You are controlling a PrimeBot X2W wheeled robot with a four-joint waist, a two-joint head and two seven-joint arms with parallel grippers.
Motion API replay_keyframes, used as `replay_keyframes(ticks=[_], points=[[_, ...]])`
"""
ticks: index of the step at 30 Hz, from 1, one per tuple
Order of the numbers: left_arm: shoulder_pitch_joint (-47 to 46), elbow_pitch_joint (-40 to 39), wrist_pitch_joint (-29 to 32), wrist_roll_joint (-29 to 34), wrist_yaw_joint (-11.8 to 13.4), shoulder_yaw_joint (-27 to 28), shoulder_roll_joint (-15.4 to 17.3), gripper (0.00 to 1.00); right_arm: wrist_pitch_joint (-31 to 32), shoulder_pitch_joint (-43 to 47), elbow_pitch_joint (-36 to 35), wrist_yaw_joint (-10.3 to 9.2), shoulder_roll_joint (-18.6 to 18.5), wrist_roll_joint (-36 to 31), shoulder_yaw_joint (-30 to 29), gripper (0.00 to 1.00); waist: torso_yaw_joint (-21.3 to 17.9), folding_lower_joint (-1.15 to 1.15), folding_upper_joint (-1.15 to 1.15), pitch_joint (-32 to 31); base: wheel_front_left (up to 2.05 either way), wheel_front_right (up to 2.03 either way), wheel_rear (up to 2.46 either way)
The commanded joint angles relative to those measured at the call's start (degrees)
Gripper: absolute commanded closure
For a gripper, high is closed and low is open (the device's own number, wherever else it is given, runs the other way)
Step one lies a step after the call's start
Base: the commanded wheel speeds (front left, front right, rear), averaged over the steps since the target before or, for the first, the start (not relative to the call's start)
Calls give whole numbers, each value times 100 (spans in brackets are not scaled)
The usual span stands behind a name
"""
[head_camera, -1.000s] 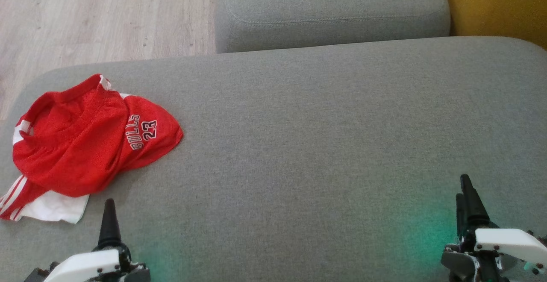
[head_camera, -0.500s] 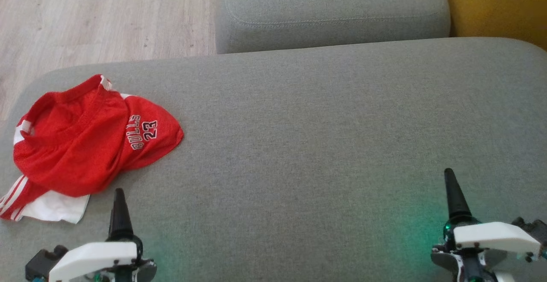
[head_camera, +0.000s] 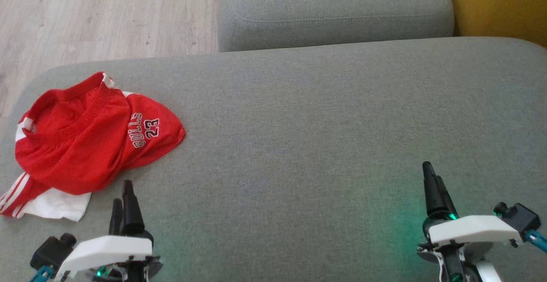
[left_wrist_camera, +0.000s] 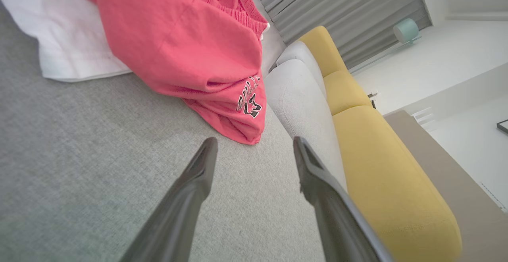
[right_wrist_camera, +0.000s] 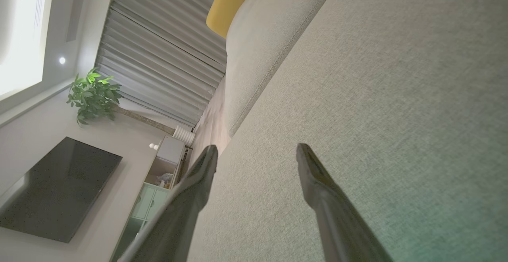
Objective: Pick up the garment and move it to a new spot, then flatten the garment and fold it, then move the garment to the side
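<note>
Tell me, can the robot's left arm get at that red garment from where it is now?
Probably yes. The left gripper is open and sits just short of the near edge of the red garment, with bare grey cushion between them; nothing stands in the way.

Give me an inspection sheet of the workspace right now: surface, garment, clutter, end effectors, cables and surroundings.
Surface: grey cushion, mostly bare.
Job's things: red garment, crumpled and unfolded at the cushion's left end, with a white part beneath.
Clutter: nothing seen.
End effectors: left end effector open, close to the garment, not gripping it; right end effector open over bare cushion.
Cables: blue lead at the right wrist.
Surroundings: wood floor, second grey cushion, yellow sofa.
</note>
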Motion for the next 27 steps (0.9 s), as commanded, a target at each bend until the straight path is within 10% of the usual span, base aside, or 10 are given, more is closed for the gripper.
replay_keyframes(ticks=[1,27], points=[[-228,-273,-82,252,24,20,45,0,-89,-297,-241,-2,-43,-263,130,0,1,0,0,2,0,0,0],[-162,-565,-502,1941,252,-214,55,0,-512,-264,-359,-3,-58,-2090,475,0,-43,0,0,-46,0,0,0]])
